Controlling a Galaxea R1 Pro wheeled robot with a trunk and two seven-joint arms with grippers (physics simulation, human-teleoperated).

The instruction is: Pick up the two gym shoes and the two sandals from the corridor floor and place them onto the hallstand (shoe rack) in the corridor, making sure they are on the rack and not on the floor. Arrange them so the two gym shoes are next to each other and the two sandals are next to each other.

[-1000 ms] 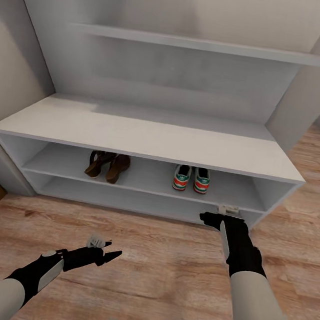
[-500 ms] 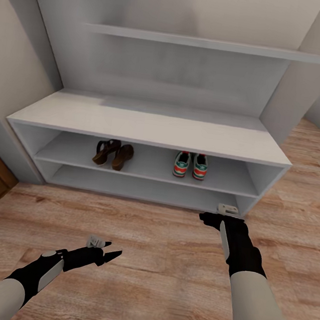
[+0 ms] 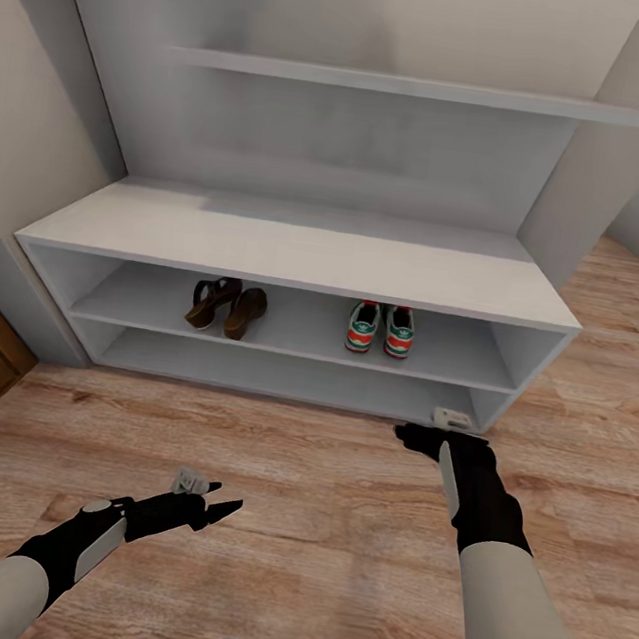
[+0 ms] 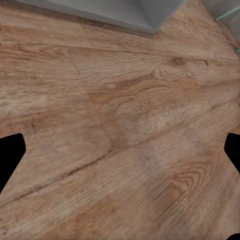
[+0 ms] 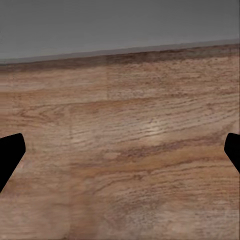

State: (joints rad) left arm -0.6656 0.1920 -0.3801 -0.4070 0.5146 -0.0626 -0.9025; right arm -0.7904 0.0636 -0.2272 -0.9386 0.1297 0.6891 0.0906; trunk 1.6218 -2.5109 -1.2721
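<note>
Both pairs of footwear sit on the upper of the two open tiers of the white hallstand [image 3: 298, 256] as the robot faces it across the corridor floor [image 3: 333, 523]. The two brown sandals [image 3: 226, 307] lie side by side toward the left of that tier, close together, while the two gym shoes [image 3: 381, 329] stand side by side toward the right, heels facing out, well apart from the sandals. A thin upper shelf [image 3: 411, 86] crosses the plain back panel above. Near the camera, the left end effector [image 3: 220, 501] hovers over the wood planks with its fingers spread wide and nothing between them; the left wrist view shows bare floor between its dark fingertips [image 4: 11, 152]. The right end effector [image 3: 415, 436] hangs just in front of the rack's right lower corner, also spread wide and empty, with planks and the rack's grey base edge in its wrist view.
</note>
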